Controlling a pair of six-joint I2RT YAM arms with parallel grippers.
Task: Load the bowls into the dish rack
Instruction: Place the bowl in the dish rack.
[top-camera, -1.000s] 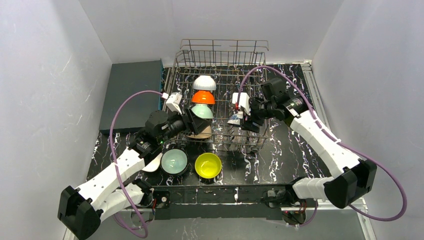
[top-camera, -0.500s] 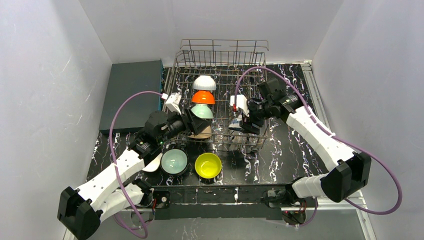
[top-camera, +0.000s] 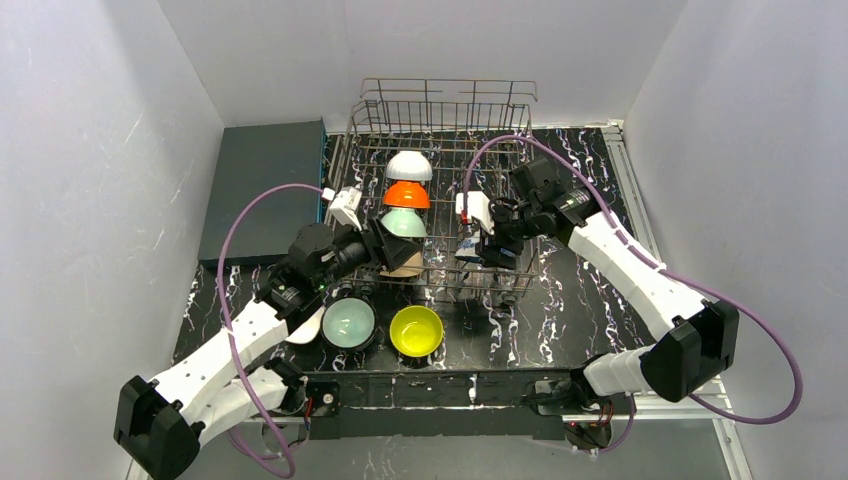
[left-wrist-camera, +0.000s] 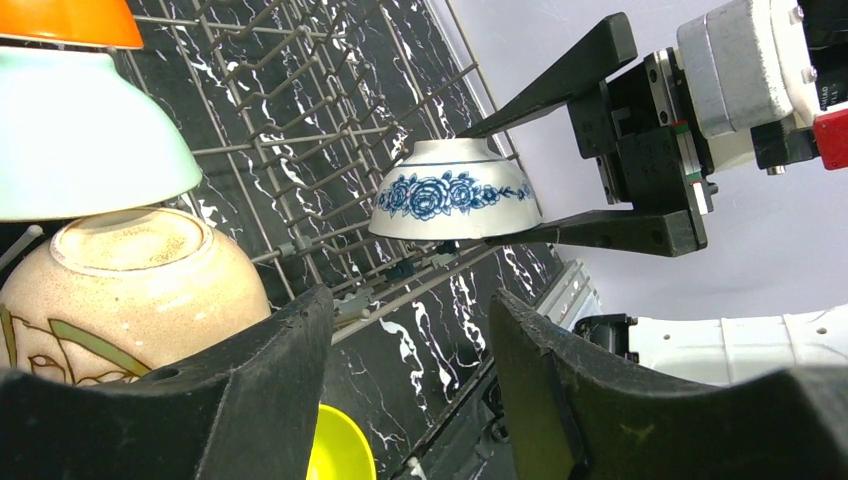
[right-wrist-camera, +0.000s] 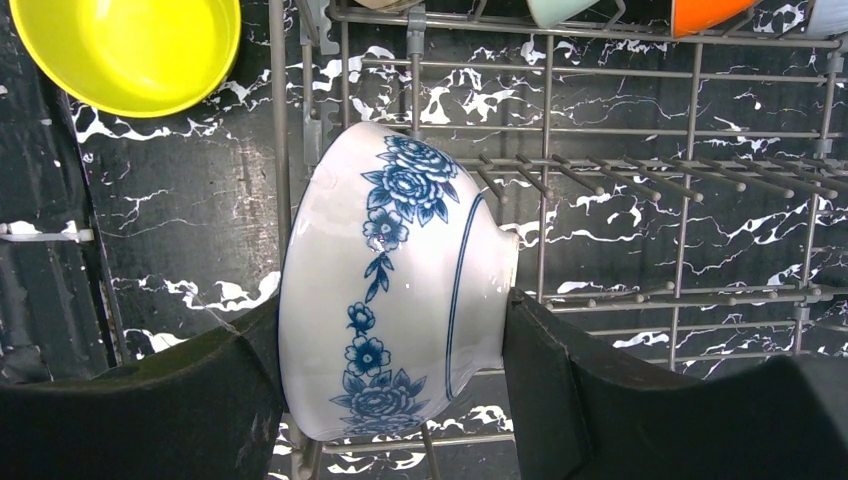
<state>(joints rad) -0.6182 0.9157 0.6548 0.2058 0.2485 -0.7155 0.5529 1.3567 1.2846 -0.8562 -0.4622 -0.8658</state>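
The silver wire dish rack (top-camera: 520, 175) stands at the table's middle back. A white bowl (top-camera: 409, 165), an orange one (top-camera: 406, 194), a mint one (top-camera: 404, 222) and a peach-tan one (top-camera: 402, 264) stand in a row in its left half. My right gripper (top-camera: 478, 244) is shut on a blue-and-white patterned bowl (right-wrist-camera: 390, 280), one finger on its rim side and one on its base, tipped on its side just over the tines (right-wrist-camera: 600, 170) near the rack's front. My left gripper (left-wrist-camera: 410, 340) is open and empty, beside the peach-tan bowl (left-wrist-camera: 130, 270).
A lime-yellow bowl (top-camera: 416, 330) and a pale mint bowl (top-camera: 349, 323) sit on the table in front of the rack. A white bowl (top-camera: 305, 330) shows partly under the left arm. A flat dark grey slab (top-camera: 262, 185) lies at the back left. Walls close both sides.
My right arm has lowered the patterned bowl a little over the rack. The left arm and the other bowls have not moved.
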